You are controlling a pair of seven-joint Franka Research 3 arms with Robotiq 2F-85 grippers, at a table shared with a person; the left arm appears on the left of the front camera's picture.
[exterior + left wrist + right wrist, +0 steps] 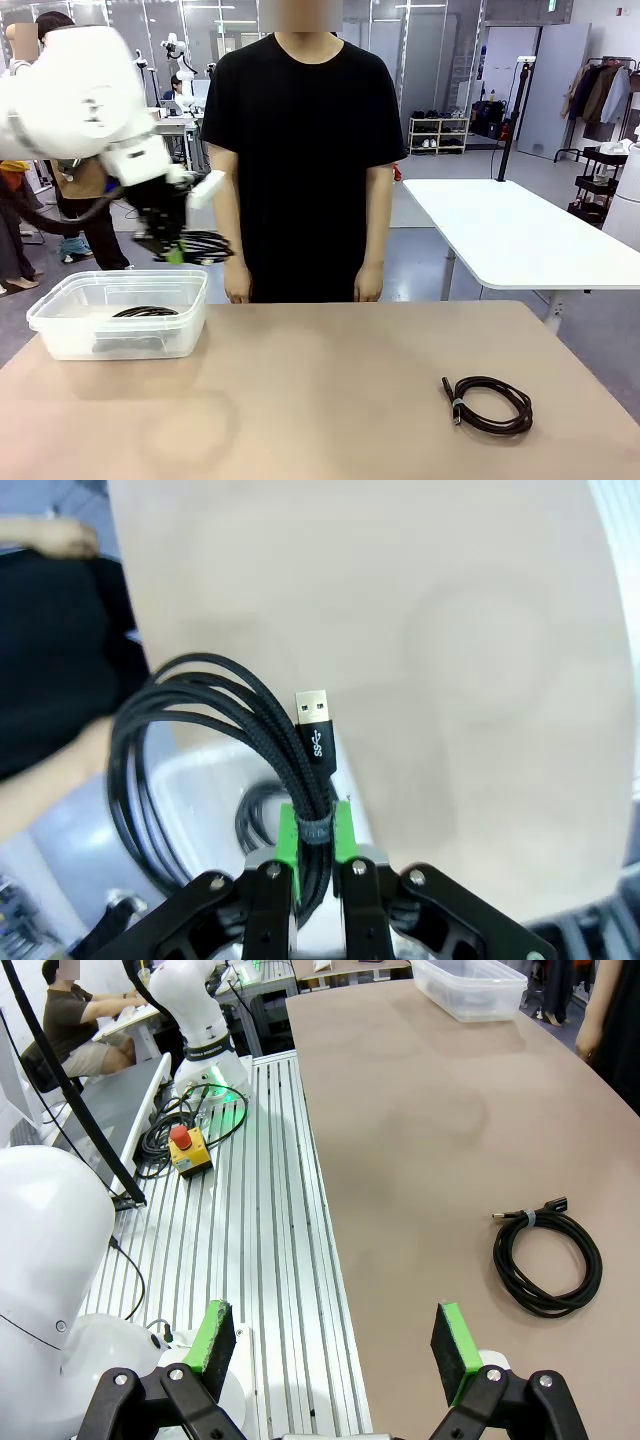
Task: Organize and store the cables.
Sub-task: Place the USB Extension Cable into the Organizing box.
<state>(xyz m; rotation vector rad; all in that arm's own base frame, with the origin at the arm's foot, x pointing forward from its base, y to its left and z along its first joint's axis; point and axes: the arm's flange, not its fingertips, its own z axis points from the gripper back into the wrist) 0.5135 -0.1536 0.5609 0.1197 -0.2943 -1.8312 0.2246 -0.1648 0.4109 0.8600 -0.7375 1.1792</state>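
Left jaws clamped on braided coil (205,246), above the clear plastic bin (60,330); second coil (145,312) lies inside. Right jaws apart. Third coil (525,408) lies flat on open matte counter (320,400), near right edge.

The white left arm (75,100) fills the upper left of the front view. It bends down at the wrist, so the left gripper (172,250), black with two green-padded fingers, hangs left of centre and tilts toward the lower right. At the bottom centre of the left wrist view its fingers (288,835) stand close together, clamped on a coil of thin black braided cable (190,730). The right gripper (335,1338) sits at the bottom of its wrist view with its green pads (215,1332) spread wide apart.
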